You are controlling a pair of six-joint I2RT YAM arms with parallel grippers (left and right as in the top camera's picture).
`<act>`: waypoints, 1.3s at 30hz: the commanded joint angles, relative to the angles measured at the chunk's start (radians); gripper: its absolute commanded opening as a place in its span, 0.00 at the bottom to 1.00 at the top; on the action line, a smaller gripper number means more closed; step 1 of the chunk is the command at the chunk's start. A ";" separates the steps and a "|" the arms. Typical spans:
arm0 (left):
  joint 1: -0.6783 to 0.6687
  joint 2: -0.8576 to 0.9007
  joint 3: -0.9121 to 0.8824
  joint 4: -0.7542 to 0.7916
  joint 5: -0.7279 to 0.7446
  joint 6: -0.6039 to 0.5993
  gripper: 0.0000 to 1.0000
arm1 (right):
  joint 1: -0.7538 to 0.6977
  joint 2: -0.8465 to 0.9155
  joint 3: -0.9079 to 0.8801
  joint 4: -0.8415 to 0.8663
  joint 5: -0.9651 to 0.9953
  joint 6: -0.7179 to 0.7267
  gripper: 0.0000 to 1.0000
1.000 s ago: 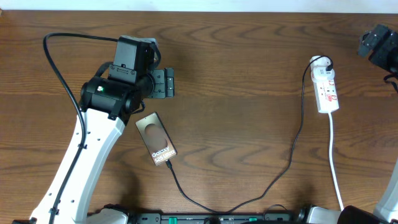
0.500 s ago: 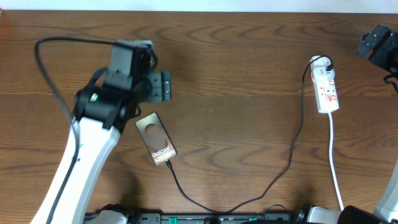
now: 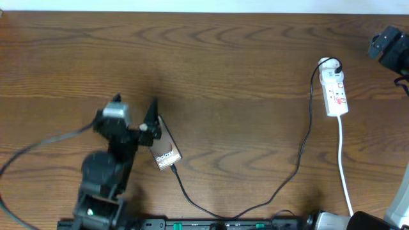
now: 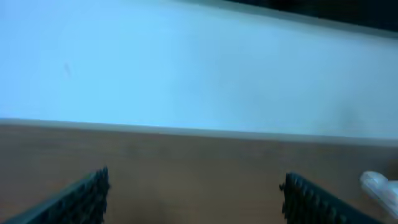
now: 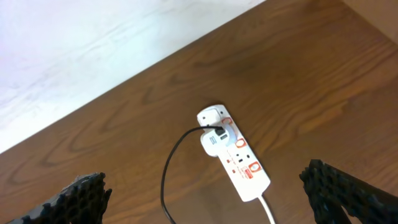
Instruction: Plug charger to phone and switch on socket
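Observation:
The phone lies flat at the front left of the table. Its far end is hidden by my left gripper. The charger cable has its tip at the phone's near end. It loops along the front edge and up to a black plug on the white socket strip. My left gripper is open and empty and looks across the table at the wall. My right gripper is high at the back right. It is open and empty above the socket.
The socket's white cord runs down to the front edge at the right. In the blurred left wrist view a white object lies on the table at the far right. A pale wall stands behind the table's back edge.
My left arm has pulled back from behind the phone toward the front left edge, and its wrist has tilted up. The phone, cable, socket and right arm have not moved.

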 commanded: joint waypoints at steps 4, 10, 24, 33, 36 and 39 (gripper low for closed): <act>0.133 -0.293 -0.245 0.100 0.046 0.018 0.87 | 0.001 -0.014 -0.004 -0.001 0.004 0.011 0.99; 0.275 -0.473 -0.344 0.086 0.174 0.017 0.87 | 0.001 -0.014 -0.004 -0.001 0.004 0.011 0.99; 0.308 -0.503 -0.406 -0.272 -0.014 -0.151 0.87 | 0.001 -0.014 -0.004 -0.001 0.004 0.011 0.99; 0.307 -0.504 -0.406 -0.266 0.024 0.008 0.87 | 0.001 -0.014 -0.004 -0.001 0.004 0.011 0.99; 0.307 -0.504 -0.405 -0.268 0.024 0.027 0.87 | 0.001 -0.014 -0.004 -0.001 0.004 0.011 0.99; 0.307 -0.503 -0.405 -0.268 0.025 0.032 0.87 | 0.001 -0.014 -0.004 -0.001 0.004 0.011 0.99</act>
